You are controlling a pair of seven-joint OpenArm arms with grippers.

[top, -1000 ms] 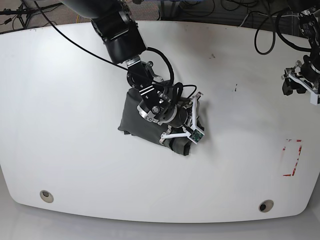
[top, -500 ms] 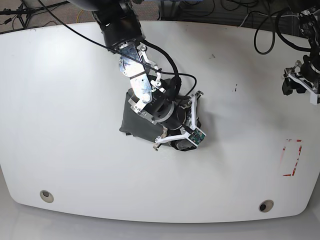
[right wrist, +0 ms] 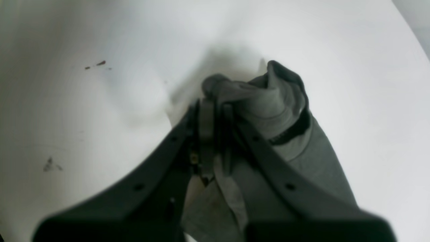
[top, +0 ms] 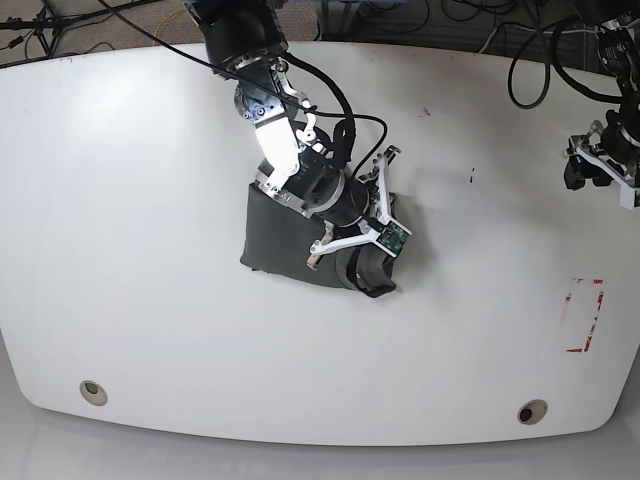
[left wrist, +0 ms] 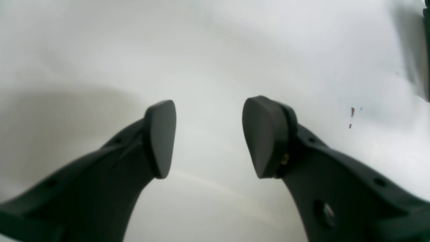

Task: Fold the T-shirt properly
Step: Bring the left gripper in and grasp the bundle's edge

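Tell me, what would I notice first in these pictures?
Probably the dark T-shirt bunched in the middle of the white table, with the right gripper pinching a fold of it. Far off at the table's edge, the left gripper hangs open with nothing in it.

White table (top: 140,220) with rounded corners, seen from above in the base view. The T-shirt (top: 275,235), a compact dark grey bundle, lies directly on it near the centre. A red rectangular outline (top: 585,315) marks the surface near the right edge, with small dark specks (top: 472,177) above. Two round grommets (top: 92,391) sit along the near edge.
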